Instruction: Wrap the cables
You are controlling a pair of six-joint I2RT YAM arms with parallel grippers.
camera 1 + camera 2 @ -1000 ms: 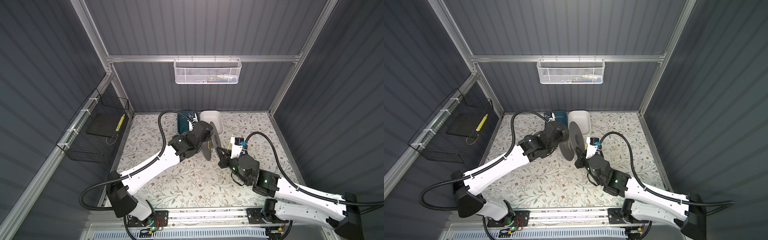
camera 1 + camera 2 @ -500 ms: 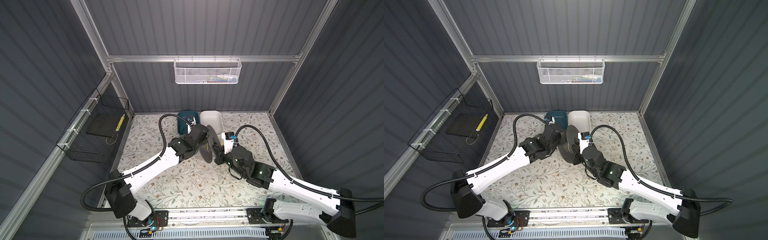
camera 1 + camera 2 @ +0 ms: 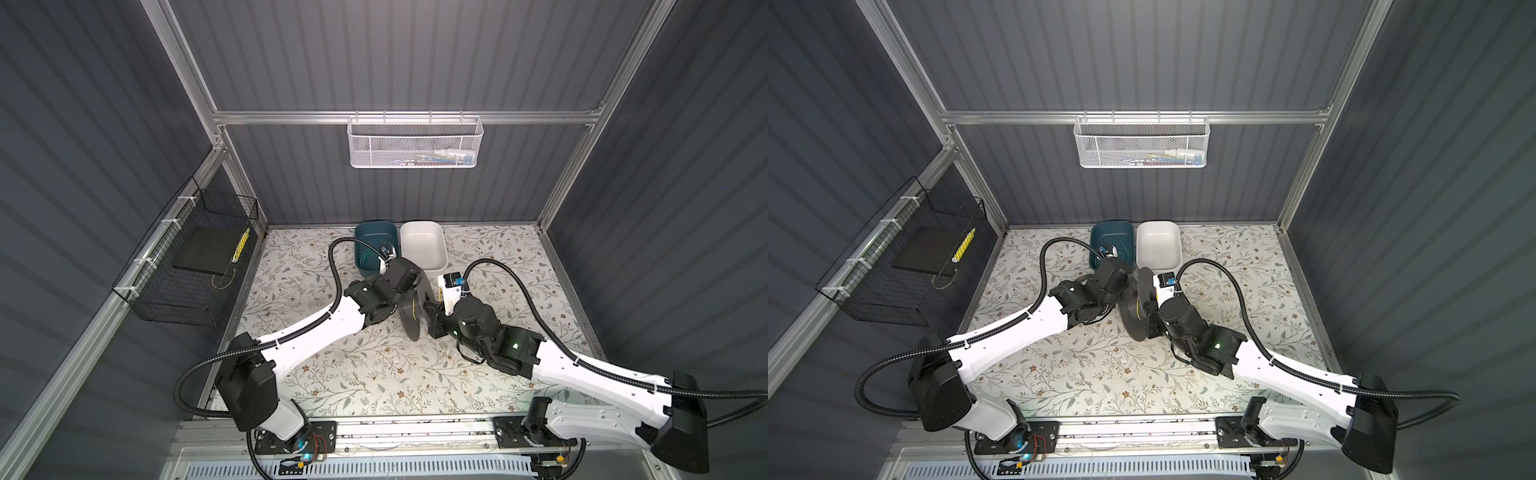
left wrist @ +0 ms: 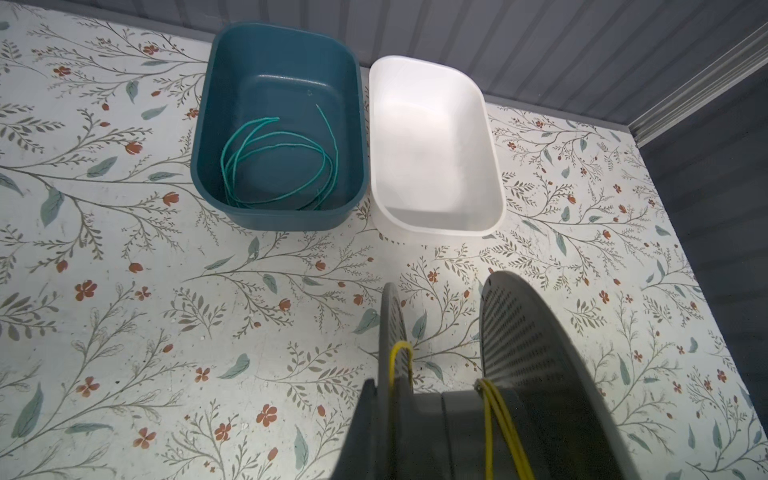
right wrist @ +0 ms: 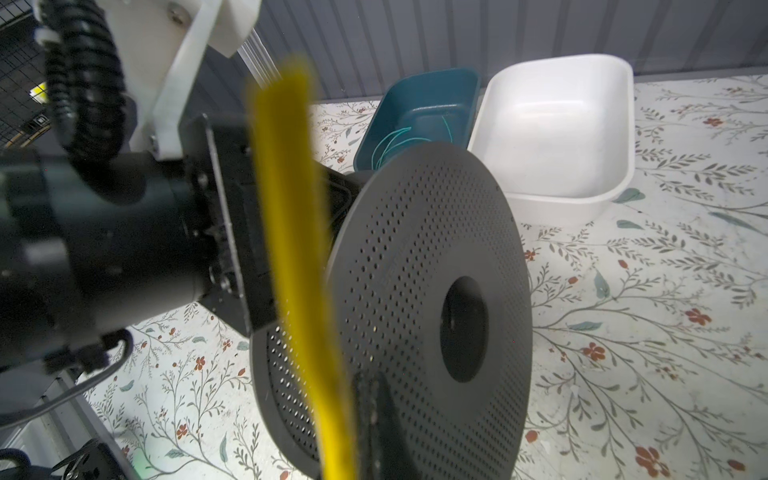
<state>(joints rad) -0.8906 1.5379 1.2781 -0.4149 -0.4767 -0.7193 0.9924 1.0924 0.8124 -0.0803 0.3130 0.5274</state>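
A dark grey perforated spool [image 3: 409, 311] [image 3: 1133, 311] stands on edge above the table's middle. My left gripper [image 3: 401, 291] [image 4: 395, 428] is shut on one of its flanges. The yellow cable [image 4: 494, 415] [image 5: 291, 249] is wound round the spool's hub and loops over the gripped flange. My right gripper [image 3: 432, 309] [image 5: 357, 436] sits close against the spool's other side, shut on the yellow cable, which runs blurred past its camera. The teal-green cable [image 4: 278, 166] [image 5: 390, 141] lies in loose loops in the teal bin [image 4: 282, 45] [image 3: 374, 228].
A white bin [image 4: 436, 124] [image 3: 422, 245] stands beside the teal one at the back wall. A black wire basket [image 3: 187, 257] hangs on the left wall and a white mesh basket [image 3: 415, 141] on the back wall. Black hoses arch above both arms.
My right arm has swung left and closed in on the spool with the yellow cable. The left arm has shifted the spool slightly toward the front.
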